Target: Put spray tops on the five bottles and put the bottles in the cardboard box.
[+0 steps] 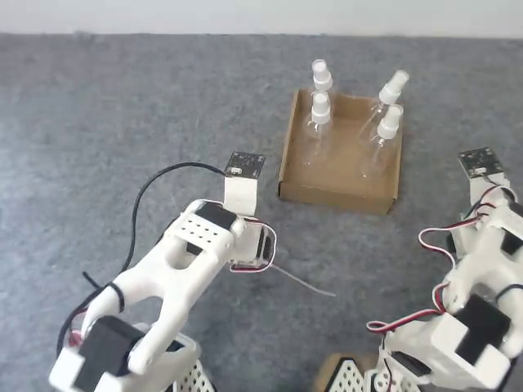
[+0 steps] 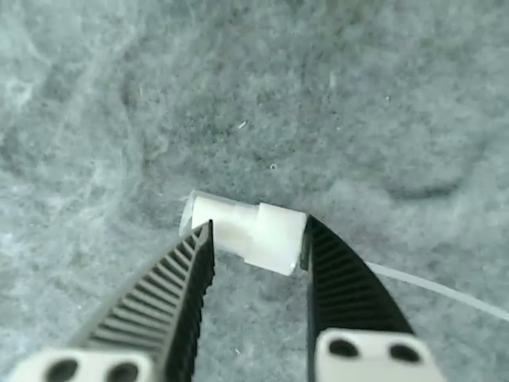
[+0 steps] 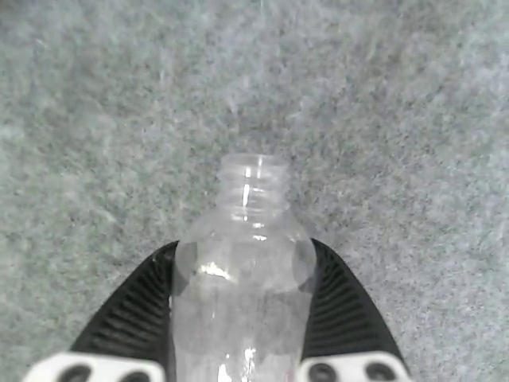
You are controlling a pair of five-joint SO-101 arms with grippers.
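My left gripper (image 2: 258,231) is part open around a white spray top (image 2: 238,227), which lies on the grey carpet, with its thin dip tube (image 2: 429,286) trailing out to one side. From above, that tube (image 1: 306,283) sticks out rightward from the left gripper (image 1: 249,253), in front of the cardboard box (image 1: 339,194). My right gripper (image 3: 245,253) is shut on a clear bottle (image 3: 242,278) whose threaded neck is bare. Several bottles with white spray tops (image 1: 319,109) stand upright in the box.
Grey carpet covers the whole table. The right arm (image 1: 482,245) sits at the near right, just right of the box's front corner. Open carpet lies left of the box and between the two arms.
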